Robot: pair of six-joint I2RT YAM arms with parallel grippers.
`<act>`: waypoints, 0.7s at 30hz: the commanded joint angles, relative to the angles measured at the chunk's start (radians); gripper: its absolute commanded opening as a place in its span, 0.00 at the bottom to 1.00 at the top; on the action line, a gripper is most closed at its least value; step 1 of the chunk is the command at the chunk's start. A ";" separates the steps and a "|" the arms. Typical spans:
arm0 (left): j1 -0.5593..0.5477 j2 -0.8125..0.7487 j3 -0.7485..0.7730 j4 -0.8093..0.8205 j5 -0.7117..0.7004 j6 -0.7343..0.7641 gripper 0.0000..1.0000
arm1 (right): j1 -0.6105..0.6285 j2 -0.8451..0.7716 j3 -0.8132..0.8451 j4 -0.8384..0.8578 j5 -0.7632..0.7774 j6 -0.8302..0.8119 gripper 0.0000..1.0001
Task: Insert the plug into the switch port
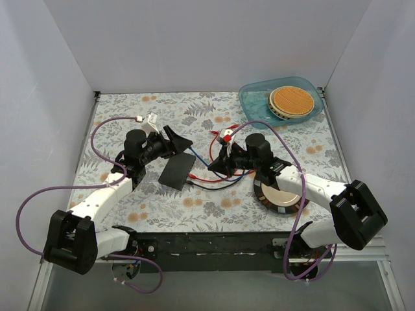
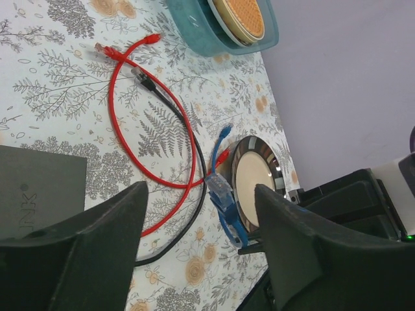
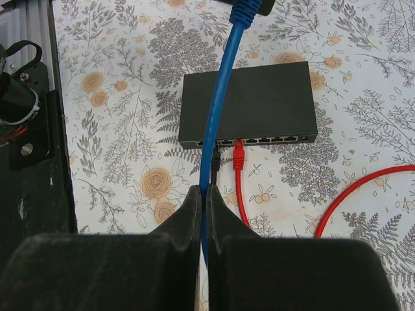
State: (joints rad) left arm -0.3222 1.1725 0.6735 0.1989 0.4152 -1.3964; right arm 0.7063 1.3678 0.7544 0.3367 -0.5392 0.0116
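The switch [image 1: 177, 172] is a flat black box on the floral mat, also seen in the left wrist view [image 2: 39, 181]. Its row of ports [image 3: 272, 139] faces my right gripper [image 3: 203, 190]. A black plug [image 3: 216, 159] and a red plug [image 3: 238, 155] sit in two of them. My right gripper [image 1: 214, 165] is shut on a blue cable [image 3: 217, 110]. The cable's clear-tipped blue plug [image 2: 220, 188] sticks out toward my left gripper [image 2: 200, 191]. My left gripper [image 1: 183, 141] stands open; the plug shows in its gap, touching neither finger.
A round black-rimmed dish [image 1: 282, 197] lies under my right arm. A teal bin [image 1: 249, 97] holding an orange disc stands at the back right. Loose red cable [image 2: 117, 97] and black cable [image 2: 175, 110] loop on the mat right of the switch.
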 commanded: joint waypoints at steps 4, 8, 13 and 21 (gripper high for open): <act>0.000 -0.027 0.008 0.051 0.059 -0.009 0.43 | -0.001 0.001 -0.006 0.015 -0.039 -0.009 0.01; 0.000 -0.027 0.008 0.059 0.054 -0.016 0.28 | 0.001 0.019 0.008 0.007 -0.062 -0.009 0.01; -0.003 -0.037 0.008 0.062 0.065 -0.012 0.00 | 0.001 0.048 0.020 0.002 -0.073 -0.019 0.01; -0.037 -0.065 -0.037 0.123 0.097 -0.006 0.00 | 0.002 0.079 0.134 0.120 -0.019 0.111 0.59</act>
State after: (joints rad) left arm -0.3332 1.1568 0.6579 0.2695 0.4908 -1.4155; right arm 0.7063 1.4467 0.8055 0.3473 -0.5831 0.0502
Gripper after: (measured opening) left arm 0.088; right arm 0.525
